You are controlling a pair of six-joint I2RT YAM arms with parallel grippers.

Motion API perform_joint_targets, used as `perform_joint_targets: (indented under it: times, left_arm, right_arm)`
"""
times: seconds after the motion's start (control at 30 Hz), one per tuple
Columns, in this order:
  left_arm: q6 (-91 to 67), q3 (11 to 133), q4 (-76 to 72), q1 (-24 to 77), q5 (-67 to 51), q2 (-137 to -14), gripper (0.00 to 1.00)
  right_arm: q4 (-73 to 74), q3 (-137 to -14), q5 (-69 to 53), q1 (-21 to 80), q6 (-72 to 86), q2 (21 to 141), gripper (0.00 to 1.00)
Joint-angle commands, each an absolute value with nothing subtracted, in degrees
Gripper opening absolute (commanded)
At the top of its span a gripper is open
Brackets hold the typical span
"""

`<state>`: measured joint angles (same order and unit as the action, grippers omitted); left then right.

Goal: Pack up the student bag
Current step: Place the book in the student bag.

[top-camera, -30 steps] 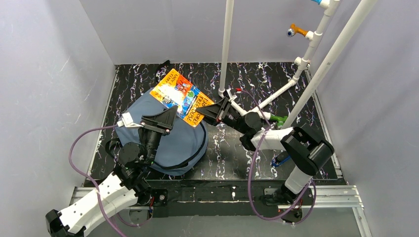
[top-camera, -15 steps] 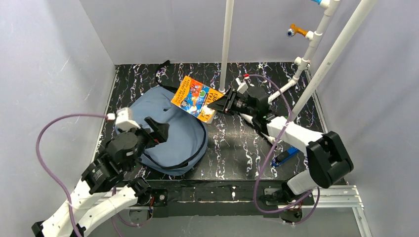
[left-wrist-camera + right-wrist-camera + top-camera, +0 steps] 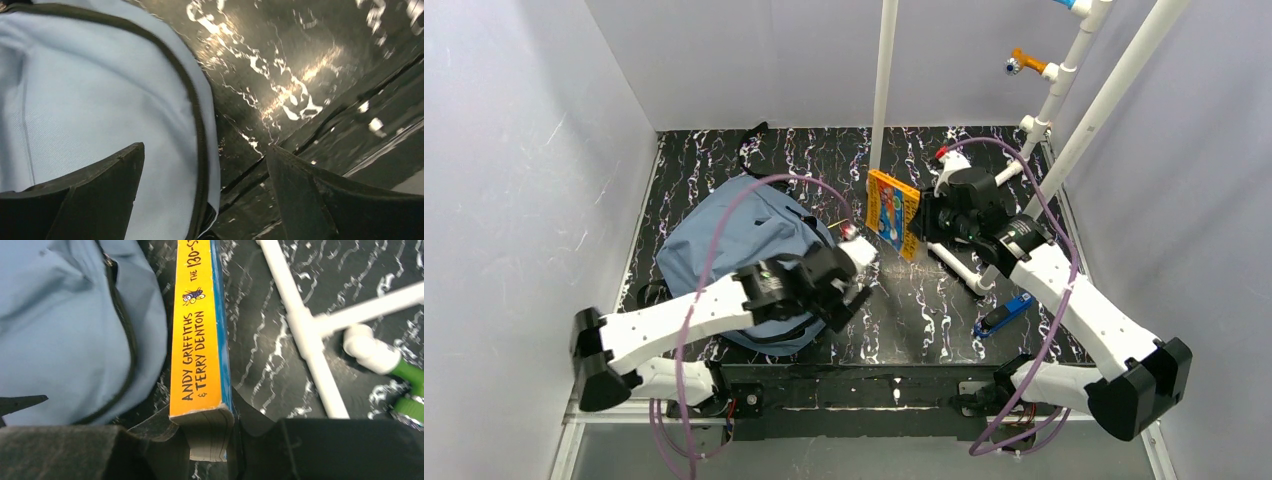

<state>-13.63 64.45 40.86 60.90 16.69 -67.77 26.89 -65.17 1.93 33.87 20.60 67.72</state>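
Top view: one student bag [image 3: 744, 235], left of centre, lying flat on the table [image 3: 1034, 250]. It is soft slate-blue woven fabric, slumped into a rounded, wrinkled dome. Black zip trim follows its curved near and right edge, and a black strap [image 3: 749, 140] loops out at its upper edge. In the left wrist view the cloth is a fine matte weave with the zip as a dark ribbed line.

Table top is glossy black with white and purple marble veining, and shows glare in the left wrist view.

One book [image 3: 197, 340], a paperback, is held up in the air by the right gripper, just right of the bag's upper right side, centre of the top view. It has a glossy orange spine with hand-lettered black author names, a blue cover edge and a grey page block. A narrow dark gap separates it from the bag in the right wrist view.

Right gripper [image 3: 205, 440]: matte black fingers clamped on the book's covers at the end at the bottom of the right wrist frame.

Left gripper [image 3: 205, 165]: jaws spread wide with nothing between them, over the bag's zip edge where it meets bare table. Both fingers are clear of the fabric.

Other items:
- White smooth round plastic pipes [image 3: 884, 90]: one upright at centre and two slanted at upper right, plus a T-joint on the table.
- One orange fitting [image 3: 1024, 62], upper right.
- One green fitting [image 3: 410, 372].
- One small flat blue-and-black item [image 3: 1003, 314], lower right of centre. Too small to identify.
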Motion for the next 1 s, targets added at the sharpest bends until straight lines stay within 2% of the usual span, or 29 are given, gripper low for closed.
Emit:
perform_joint_targets:
  times: [0.0, 0.3, 0.5, 0.57, 0.67, 0.77, 0.97]
  left_arm:
    - [-9.00, 66.70, 45.51, 68.61, 32.35, -73.89, 0.92]
    - [-13.04, 65.39, 45.65, 72.27, 42.43, -86.15, 0.93]
    - [-15.92, 65.69, 47.78, 72.50, 51.83, -90.83, 0.86]
    - [-18.52, 66.33, 50.69, 72.51, 56.52, -90.84, 0.79]
    - [-21.53, 67.00, 53.79, 72.49, 62.26, -89.22, 0.54]
    - [-22.02, 66.75, 54.80, 72.51, 65.61, -86.85, 0.37]
    - [-23.78, 66.58, 54.81, 72.32, 69.58, -76.97, 0.24]
  right_arm:
    - [28.62, -64.32, 6.30, 33.66, 17.05, 63.02, 0.01]
    - [29.38, -62.52, 7.23, 33.66, 16.70, 61.84, 0.01]
    - [29.73, -62.51, 7.11, 33.66, 16.70, 61.32, 0.01]
    - [30.15, -62.59, 7.38, 33.66, 16.46, 61.17, 0.01]
    - [31.04, -62.75, 7.63, 33.66, 16.05, 60.92, 0.01]
    - [31.11, -62.84, 7.48, 33.61, 15.67, 60.58, 0.01]
    - [31.49, -64.07, 4.31, 33.61, 15.29, 61.11, 0.01]
